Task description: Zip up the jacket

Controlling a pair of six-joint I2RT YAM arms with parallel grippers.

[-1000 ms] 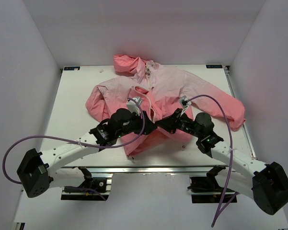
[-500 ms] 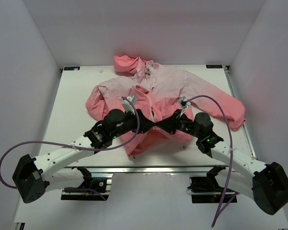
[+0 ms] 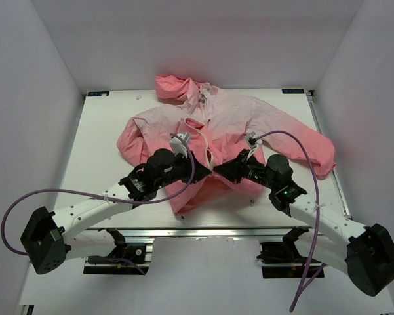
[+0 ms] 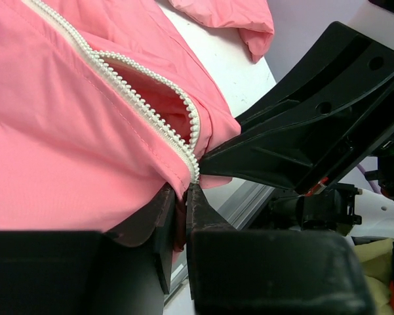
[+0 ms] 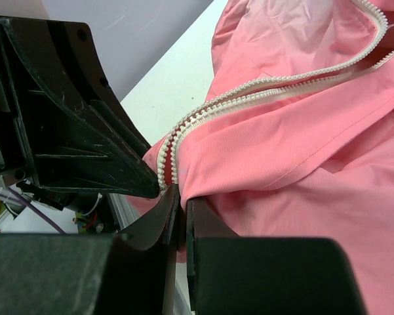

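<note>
Jacket [image 3: 262, 115] hem is clamped by both the left gripper [image 4: 181, 190] and right gripper [image 5: 177, 193].

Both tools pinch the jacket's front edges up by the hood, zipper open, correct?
Not by the hood: the left tool and right tool pinch the jacket at the hem end of the zipper, as the top external view shows. The rest holds.

Pink jacket [image 3: 262, 121] lies on white table [image 3: 98, 151]

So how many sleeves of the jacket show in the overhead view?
2. One sleeve lies bunched on the jacket's left in the picture; the other sleeve stretches out to the right.
</note>
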